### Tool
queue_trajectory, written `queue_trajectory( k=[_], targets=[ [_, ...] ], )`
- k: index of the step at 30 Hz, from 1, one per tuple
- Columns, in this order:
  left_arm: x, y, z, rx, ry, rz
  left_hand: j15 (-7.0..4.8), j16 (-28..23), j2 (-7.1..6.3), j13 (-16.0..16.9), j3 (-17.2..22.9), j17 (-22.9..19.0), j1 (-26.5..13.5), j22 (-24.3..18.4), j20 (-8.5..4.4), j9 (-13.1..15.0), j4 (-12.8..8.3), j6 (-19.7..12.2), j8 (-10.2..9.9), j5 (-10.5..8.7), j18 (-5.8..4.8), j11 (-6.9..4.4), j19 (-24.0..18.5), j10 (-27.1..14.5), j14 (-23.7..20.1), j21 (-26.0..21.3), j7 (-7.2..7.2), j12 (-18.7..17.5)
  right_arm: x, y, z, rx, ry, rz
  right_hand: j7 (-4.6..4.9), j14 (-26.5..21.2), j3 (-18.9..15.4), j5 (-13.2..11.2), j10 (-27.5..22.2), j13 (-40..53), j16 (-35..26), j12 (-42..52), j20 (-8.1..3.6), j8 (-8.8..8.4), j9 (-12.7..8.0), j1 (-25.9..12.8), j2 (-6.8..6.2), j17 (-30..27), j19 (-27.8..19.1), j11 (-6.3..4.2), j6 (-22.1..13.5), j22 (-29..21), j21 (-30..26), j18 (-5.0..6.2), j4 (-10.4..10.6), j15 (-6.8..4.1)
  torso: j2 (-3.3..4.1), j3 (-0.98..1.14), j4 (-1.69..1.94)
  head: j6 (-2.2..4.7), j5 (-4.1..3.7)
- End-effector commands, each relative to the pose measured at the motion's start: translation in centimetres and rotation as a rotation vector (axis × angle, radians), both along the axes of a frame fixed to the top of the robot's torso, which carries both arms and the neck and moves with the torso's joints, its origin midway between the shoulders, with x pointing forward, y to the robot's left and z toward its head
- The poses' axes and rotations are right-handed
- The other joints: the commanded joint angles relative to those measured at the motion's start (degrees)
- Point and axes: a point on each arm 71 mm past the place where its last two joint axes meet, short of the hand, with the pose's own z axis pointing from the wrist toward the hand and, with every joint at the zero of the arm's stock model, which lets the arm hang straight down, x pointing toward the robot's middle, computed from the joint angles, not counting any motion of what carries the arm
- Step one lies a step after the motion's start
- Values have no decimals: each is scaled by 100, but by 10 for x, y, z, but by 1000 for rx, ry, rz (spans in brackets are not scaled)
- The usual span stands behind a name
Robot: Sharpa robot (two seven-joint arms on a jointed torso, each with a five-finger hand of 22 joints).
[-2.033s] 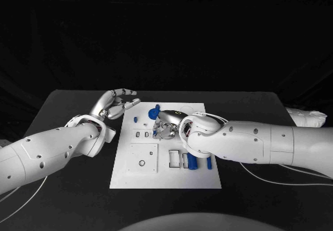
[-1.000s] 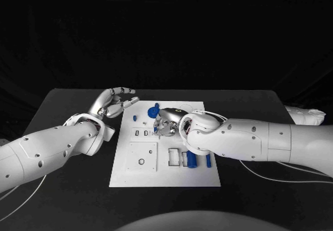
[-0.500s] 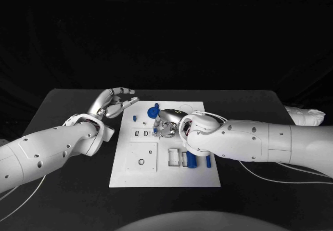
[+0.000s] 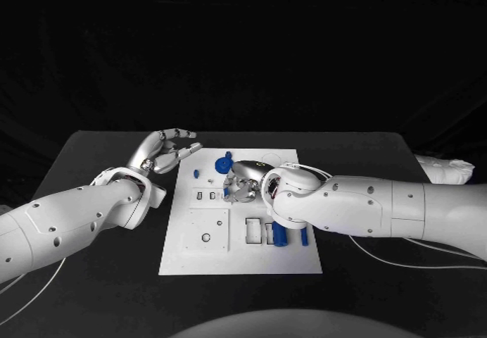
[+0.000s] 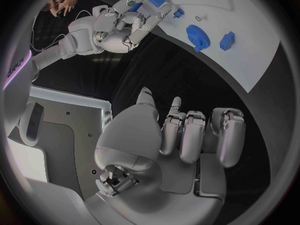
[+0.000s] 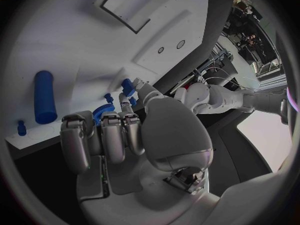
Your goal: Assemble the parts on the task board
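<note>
Black table [image 4: 101, 162] borders task board [image 4: 203, 257] (left hand [image 4: 167, 151] alongside).

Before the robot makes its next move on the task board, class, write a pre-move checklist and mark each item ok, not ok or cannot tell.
1. Left hand free, holding nothing: ok; fingers apart, beside the task board.
2. Right hand over the board: ok.
3. Right hand holding a part: cannot tell; its fingers are curled over the board's middle.
4. Blue gear reachable: ok; lies at the board's far end.
5. Blue cylinder uncovered: ok; lies beside the slots, near the right arm.
</note>
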Motion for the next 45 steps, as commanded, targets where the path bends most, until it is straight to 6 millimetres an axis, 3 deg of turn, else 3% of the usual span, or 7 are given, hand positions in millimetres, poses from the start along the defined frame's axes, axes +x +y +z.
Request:
queue_trajectory(
  k=[1, 11, 18, 27, 31, 39, 45],
  targets=[
    [0, -1, 1, -1, -6, -13, -28, 15, 22, 1509, -38, 1510, 51, 1406, -43, 0, -10, 20, -29, 34, -8, -46, 432, 605, 606, -20, 138, 14, -1, 0, -2, -10, 16, 14, -4, 607, -71, 6, 600, 1509, 23, 23, 14, -5, -12, -51, -86, 1509, 600, -40, -76, 1509, 26, -39, 8, -2, 3, 1, 1, -7, -5],
    [0, -1, 1, -1, -7, -13, -28, 15, 22, 1509, -38, 1510, 51, 1406, -43, 0, -10, 20, -29, 34, -8, -46, 432, 605, 606, -20, 138, 14, -1, -2, -1, 9, 7, 10, 15, 607, -173, 15, 600, 1509, 23, 23, 13, 2, -20, -191, -168, 1509, 600, -34, -139, 1509, 26, -39, 67, 7, 6, 1, 7, -15, 2],
    [-2, 0, 1, 0, -3, -15, -31, 15, 10, 1509, -56, 1510, 58, 1399, -45, 2, -9, 41, -40, 34, -6, -49, 420, 605, 606, -22, 134, 14, 0, -13, 10, 161, -65, -31, 48, 607, -299, 6, 600, 1509, 23, 23, 48, 56, 5, -447, -203, 1509, 600, -8, -86, 1509, 26, -39, 250, 52, 4, 9, 1, 18, 74],
    [-2, 4, 20, 34, 25, -23, -95, 15, -105, 1509, -281, 1510, -129, 1505, -92, 138, -4, 314, 225, 35, -40, -123, 605, 605, 606, 13, 50, 14, 3, -50, 43, 430, -44, -158, 101, 607, -359, 227, 600, 1509, 23, 23, 102, 150, 66, -717, -43, 1509, 600, 41, 56, 1509, 26, -39, 485, 110, -5, 19, 10, 8, 191],
    [0, -1, 37, 93, 66, -46, -113, 15, -133, 1509, -368, 1510, -220, 1509, -122, 356, -12, 114, 611, 40, -41, -128, 613, 605, 606, 14, 43, 14, 2, -75, 55, 483, 23, -220, 124, 607, -388, 171, 600, 1509, 23, 23, 122, 151, 74, -778, 32, 1509, 600, 60, 37, 1509, 26, -39, 555, 134, -9, 17, 13, -18, 254],
    [3, -15, 58, 285, 244, -86, -234, 15, -450, 1509, -155, 1510, -602, 1509, -239, 1386, -20, -319, 2010, 35, -41, -247, 613, 605, 606, 14, -74, 14, -4, -113, 61, 498, 107, -297, 159, 607, -449, 325, 600, 1509, 23, 23, 161, 137, 81, -880, 165, 1509, 600, 94, -47, 1509, 26, -39, 688, 172, -20, 32, -36, -47, 448],
    [2, -23, 55, 389, 358, -95, -275, 15, -544, 1509, 71, 1510, -719, 1509, -280, 1786, 5, -514, 2451, 39, -41, -277, 613, 605, 606, 14, -105, 14, -6, -130, 55, 488, 180, -325, 158, 607, -423, 309, 600, 1509, 23, 23, 173, 125, 79, -818, 289, 1509, 600, 98, -117, 1509, 26, -39, 710, 180, -10, 29, -44, -36, 584]
  ],
)
